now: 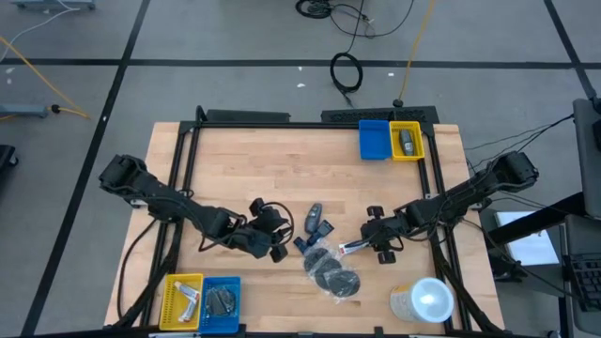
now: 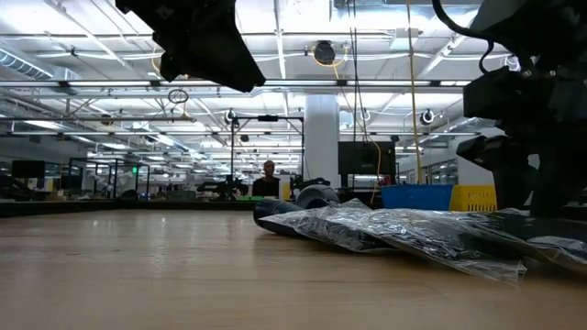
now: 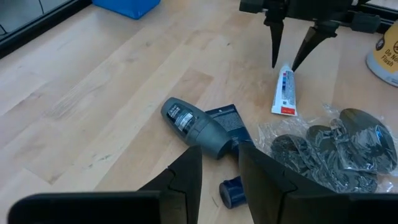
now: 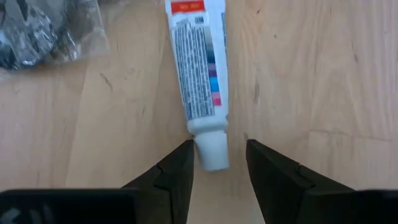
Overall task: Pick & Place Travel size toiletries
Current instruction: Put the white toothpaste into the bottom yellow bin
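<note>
A white tube with a red end (image 4: 199,68) lies flat on the table, right of centre (image 1: 351,247). My right gripper (image 4: 217,165) is open and points down over it, one finger on each side of its white cap end (image 4: 211,152). A dark grey bottle (image 3: 198,127) lies on its side at mid-table (image 1: 315,218), beside a dark blue packet (image 3: 227,118) and a small blue cap (image 3: 231,191). Dark round discs in clear wrap (image 1: 331,272) lie nearer the near edge. My left gripper (image 3: 221,168) is open, just left of the bottle (image 1: 279,235).
A large cup with a white lid (image 1: 427,300) stands near the table's near right corner. A blue and a yellow bin (image 1: 390,139) sit at the far edge. Another yellow and blue pair (image 1: 202,300) sits at the near left. Bare wood lies across the far middle.
</note>
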You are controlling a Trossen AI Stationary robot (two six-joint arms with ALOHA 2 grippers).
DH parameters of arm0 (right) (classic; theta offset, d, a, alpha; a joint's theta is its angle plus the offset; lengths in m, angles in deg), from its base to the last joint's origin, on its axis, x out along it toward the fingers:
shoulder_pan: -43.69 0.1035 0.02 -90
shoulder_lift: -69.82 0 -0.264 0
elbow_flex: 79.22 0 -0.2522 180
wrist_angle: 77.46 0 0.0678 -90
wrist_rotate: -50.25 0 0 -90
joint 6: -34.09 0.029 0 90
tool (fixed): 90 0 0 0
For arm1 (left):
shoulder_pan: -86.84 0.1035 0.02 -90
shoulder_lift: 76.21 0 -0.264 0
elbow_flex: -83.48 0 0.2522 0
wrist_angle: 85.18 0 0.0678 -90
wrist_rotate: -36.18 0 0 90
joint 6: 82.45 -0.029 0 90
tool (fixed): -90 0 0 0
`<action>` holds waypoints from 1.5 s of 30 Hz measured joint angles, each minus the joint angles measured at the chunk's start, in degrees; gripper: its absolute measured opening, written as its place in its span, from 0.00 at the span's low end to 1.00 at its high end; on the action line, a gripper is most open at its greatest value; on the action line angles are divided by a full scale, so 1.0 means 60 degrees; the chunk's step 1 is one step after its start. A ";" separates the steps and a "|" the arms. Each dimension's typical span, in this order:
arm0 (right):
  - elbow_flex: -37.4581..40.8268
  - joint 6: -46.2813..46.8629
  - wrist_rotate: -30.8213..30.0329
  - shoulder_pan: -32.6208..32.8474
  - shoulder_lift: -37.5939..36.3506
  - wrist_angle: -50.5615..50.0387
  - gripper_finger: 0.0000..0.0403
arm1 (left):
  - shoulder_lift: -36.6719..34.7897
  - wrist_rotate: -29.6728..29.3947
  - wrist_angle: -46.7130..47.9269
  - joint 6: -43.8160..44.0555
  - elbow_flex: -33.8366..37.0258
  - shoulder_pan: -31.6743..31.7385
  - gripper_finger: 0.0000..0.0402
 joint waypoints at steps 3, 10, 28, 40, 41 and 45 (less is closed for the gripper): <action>0.0004 0.0012 0.0000 0.0000 0.0004 -0.0001 0.33 | 0.0000 -0.0003 0.0002 -0.0008 -0.0003 0.0000 0.26; 0.0004 0.0001 0.0004 0.0000 0.0093 0.0061 0.28 | 0.0000 -0.0002 0.0002 -0.0017 -0.0001 0.0000 0.26; -0.0002 -0.0336 -0.0024 -0.0004 0.0426 0.0196 0.11 | -0.0004 -0.0004 0.0006 0.0015 0.0000 0.0000 0.26; -0.0634 -0.0657 -0.1683 -0.0004 -0.0614 0.0001 0.11 | -0.0004 -0.0033 -0.0588 -0.0136 0.0000 0.0028 0.26; -0.0747 -0.0745 -0.1890 -0.0004 -0.0680 -0.0021 0.11 | -0.0004 -0.0029 -0.0850 -0.0293 0.0000 0.0046 0.26; -0.1270 -0.1136 -0.3054 -0.0004 -0.0777 -0.0019 0.11 | -0.0004 -0.0023 -0.2116 -0.0842 0.0000 0.0155 0.26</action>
